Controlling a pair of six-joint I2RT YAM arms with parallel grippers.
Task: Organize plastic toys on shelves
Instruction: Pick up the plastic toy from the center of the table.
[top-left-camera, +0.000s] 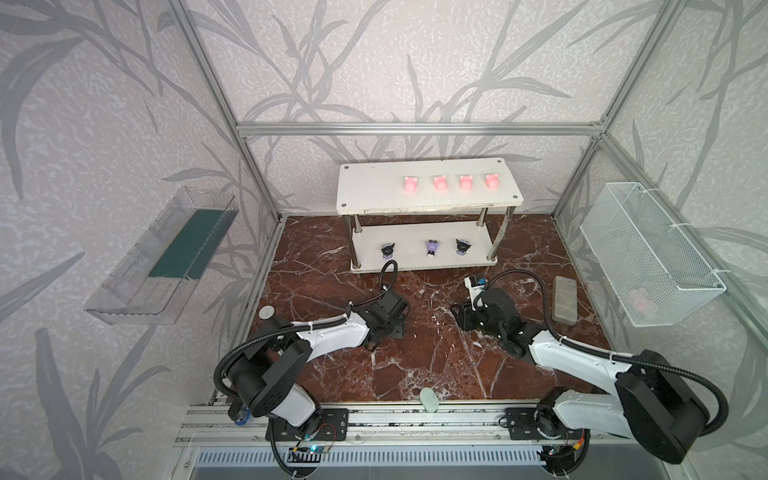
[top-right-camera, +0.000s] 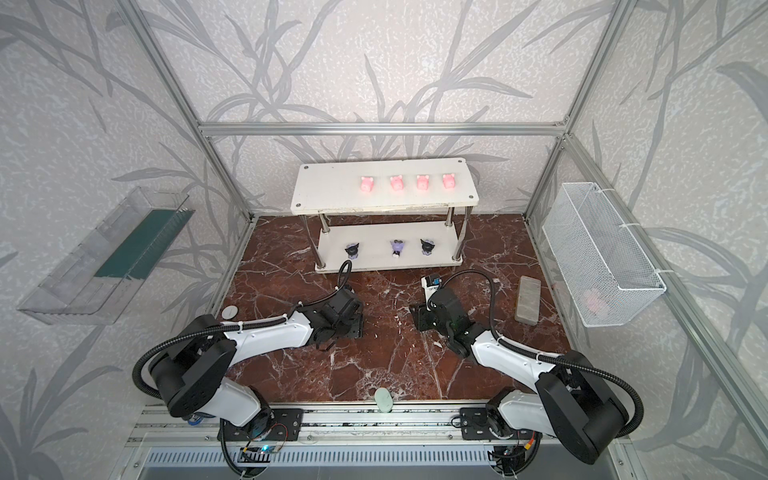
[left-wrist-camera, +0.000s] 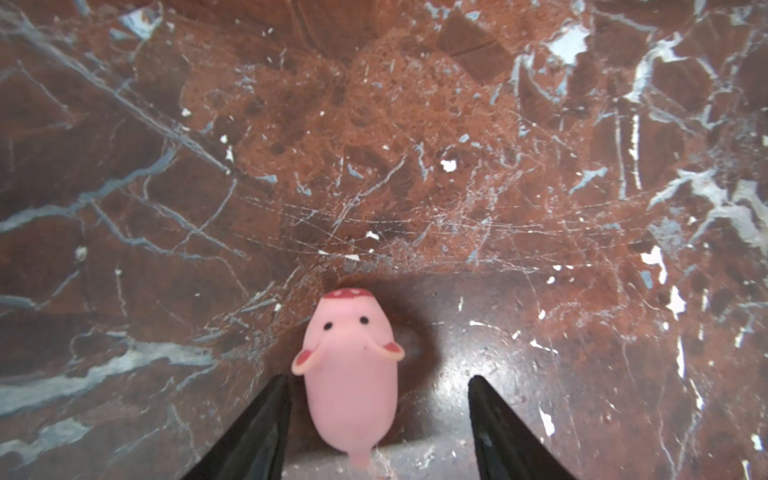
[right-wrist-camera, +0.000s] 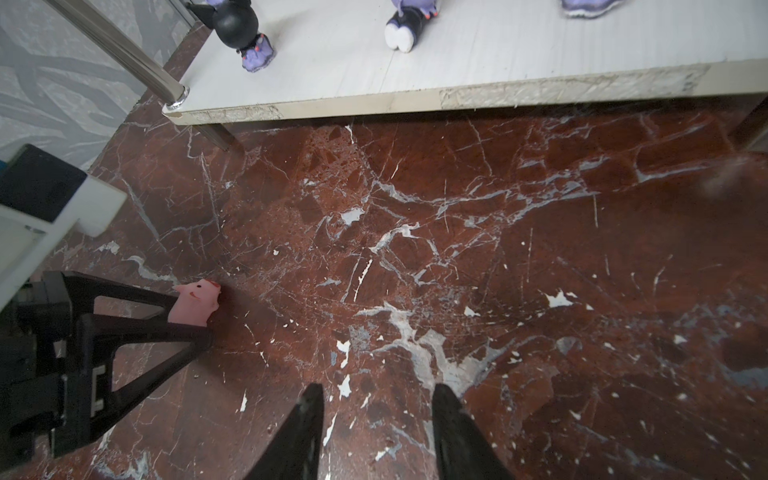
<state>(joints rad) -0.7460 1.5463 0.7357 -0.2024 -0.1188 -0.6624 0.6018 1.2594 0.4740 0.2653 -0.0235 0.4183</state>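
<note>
A pink pig (left-wrist-camera: 349, 370) lies on the marble floor between the fingers of my left gripper (left-wrist-camera: 378, 378), close to one finger with a gap to the other. That gripper is open; the right wrist view also shows the pig (right-wrist-camera: 195, 305) between its tips. In both top views the left wrist hides this pig. The white shelves (top-left-camera: 374, 187) stand at the back. Several pink pigs (top-left-camera: 439, 183) are lined up on the top board. Two black figurines (top-left-camera: 388, 249) (top-left-camera: 462, 246) and a purple one (top-left-camera: 433, 248) stand on the lower board. My right gripper (right-wrist-camera: 379, 390) hovers open over bare marble.
A clear tray (top-left-camera: 162, 257) hangs on the left wall and a white wire basket (top-left-camera: 648, 257) on the right wall, with something pink inside. A grey block (top-left-camera: 565, 299) lies behind the right arm. A white disc (top-left-camera: 266, 312) and a pale green oval (top-left-camera: 429, 400) lie on the floor.
</note>
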